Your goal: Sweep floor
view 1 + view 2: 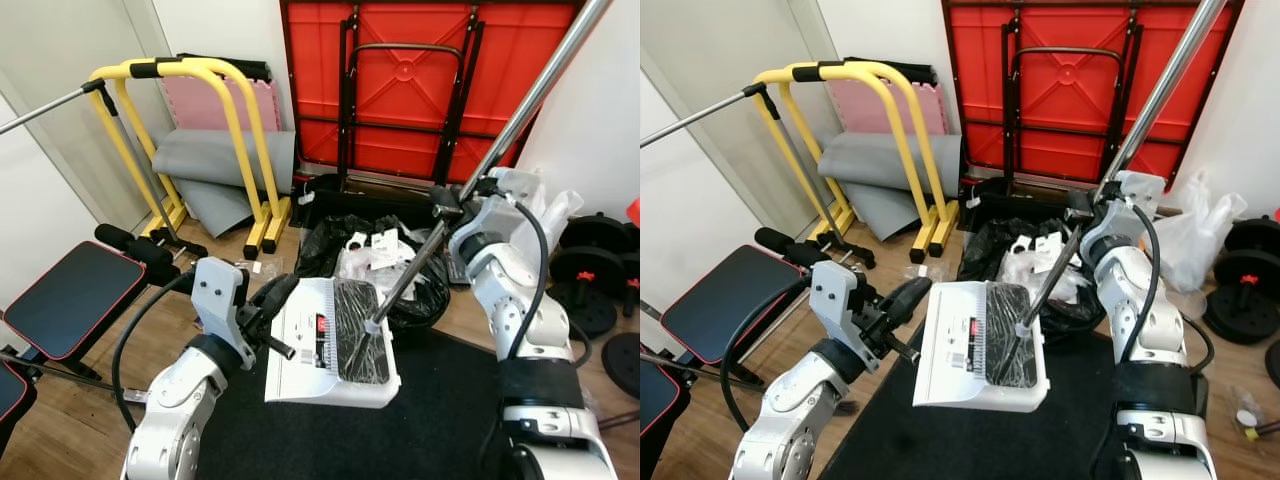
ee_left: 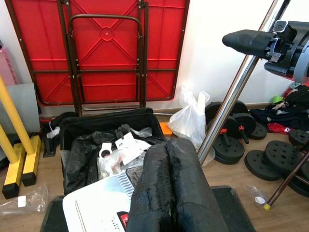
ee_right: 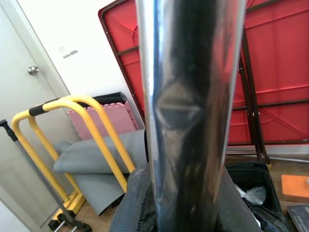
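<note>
1. Floor around me is light wood, with a black mat laid under my arms; white walls close the room in.
2. Against the far wall leans a folded red table. To my left stand yellow bars, grey mats and a pink one, and a black bench. To my right lie black weights and a white plastic bag.
3. My broom has a long shiny metal pole that slants up to my right. Its dark bristles rest inside the dustpan.
4. My right gripper is wrapped round the pole about halfway down, fingers closed on it; the pole crosses close in front of my right wrist camera.
5. My left gripper is empty, fingers pressed together, above the dustpan.
6. The dustpan is white and boxy, with a ribbed lip and a red label.
7. Behind it sits a black bin lined with a black bag, holding crumpled plastic and white tags.
</note>
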`<state>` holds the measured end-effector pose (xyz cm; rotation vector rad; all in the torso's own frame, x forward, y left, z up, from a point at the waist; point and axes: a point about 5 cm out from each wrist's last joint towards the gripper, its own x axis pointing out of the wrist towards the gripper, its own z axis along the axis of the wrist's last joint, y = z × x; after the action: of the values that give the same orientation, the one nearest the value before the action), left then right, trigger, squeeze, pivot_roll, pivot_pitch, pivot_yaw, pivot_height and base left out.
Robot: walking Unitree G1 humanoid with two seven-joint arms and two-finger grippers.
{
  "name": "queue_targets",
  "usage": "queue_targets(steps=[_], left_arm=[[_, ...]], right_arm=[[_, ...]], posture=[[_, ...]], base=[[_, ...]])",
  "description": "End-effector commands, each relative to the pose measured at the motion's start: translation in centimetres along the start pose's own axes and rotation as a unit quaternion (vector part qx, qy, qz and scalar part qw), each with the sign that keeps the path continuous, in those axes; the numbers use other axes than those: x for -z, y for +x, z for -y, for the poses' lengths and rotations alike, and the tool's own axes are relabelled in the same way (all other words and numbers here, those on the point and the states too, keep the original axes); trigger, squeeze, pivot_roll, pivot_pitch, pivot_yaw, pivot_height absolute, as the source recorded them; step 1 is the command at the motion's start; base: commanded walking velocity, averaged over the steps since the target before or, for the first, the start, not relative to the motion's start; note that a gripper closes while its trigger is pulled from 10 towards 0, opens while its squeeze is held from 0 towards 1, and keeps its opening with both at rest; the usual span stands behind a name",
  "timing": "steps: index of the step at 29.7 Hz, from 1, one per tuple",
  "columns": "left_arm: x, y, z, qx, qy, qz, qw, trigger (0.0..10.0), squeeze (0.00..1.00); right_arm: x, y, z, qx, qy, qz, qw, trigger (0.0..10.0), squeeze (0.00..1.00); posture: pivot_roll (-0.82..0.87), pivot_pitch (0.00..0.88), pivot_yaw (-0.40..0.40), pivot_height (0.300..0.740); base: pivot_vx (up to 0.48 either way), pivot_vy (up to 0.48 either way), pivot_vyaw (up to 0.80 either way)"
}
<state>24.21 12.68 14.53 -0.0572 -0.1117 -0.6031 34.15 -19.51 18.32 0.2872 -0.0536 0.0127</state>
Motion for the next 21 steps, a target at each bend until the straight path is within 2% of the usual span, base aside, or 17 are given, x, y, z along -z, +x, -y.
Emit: queue_targets(steps=[1, 4, 9, 15, 21], left_arm=[[0.6, -0.5, -1.3, -0.109, -0.007, -0.009, 0.994, 10.0, 0.00], [0.6, -0.7, -1.4, -0.110, -0.012, -0.007, 0.994, 10.0, 0.00], [0.8, -0.9, -1.5, -0.113, -0.027, -0.003, 0.993, 10.0, 0.00], [0.6, -0.9, -1.5, -0.115, -0.032, 0.004, 0.993, 10.0, 0.00], [0.5, -0.9, -1.5, -0.113, -0.032, 0.008, 0.993, 10.0, 0.00]], right_arm=[[-1.1, 0.2, -0.6, -0.013, 0.001, 0.033, 0.999, 10.0, 0.00], [-1.0, 0.1, -0.6, -0.014, -0.003, 0.031, 0.999, 10.0, 0.00], [-0.2, 0.2, -0.7, -0.004, 0.010, 0.013, 1.000, 10.0, 0.00], [-0.1, 0.1, -1.4, -0.027, 0.017, 0.012, 0.999, 10.0, 0.00], [-0.3, 0.0, -1.9, -0.042, 0.025, 0.018, 0.999, 10.0, 0.00]], posture=[[-0.18, 0.000, 0.003, 0.740], [-0.18, 0.000, 0.003, 0.740], [-0.18, 0.000, 0.004, 0.740], [-0.18, 0.000, 0.005, 0.740], [-0.18, 0.000, 0.004, 0.740]], base=[[0.000, 0.000, 0.00], [0.000, 0.000, 0.00], [0.359, 0.000, 0.00], [0.407, 0.000, -0.65], [0.412, 0.000, 0.00]])
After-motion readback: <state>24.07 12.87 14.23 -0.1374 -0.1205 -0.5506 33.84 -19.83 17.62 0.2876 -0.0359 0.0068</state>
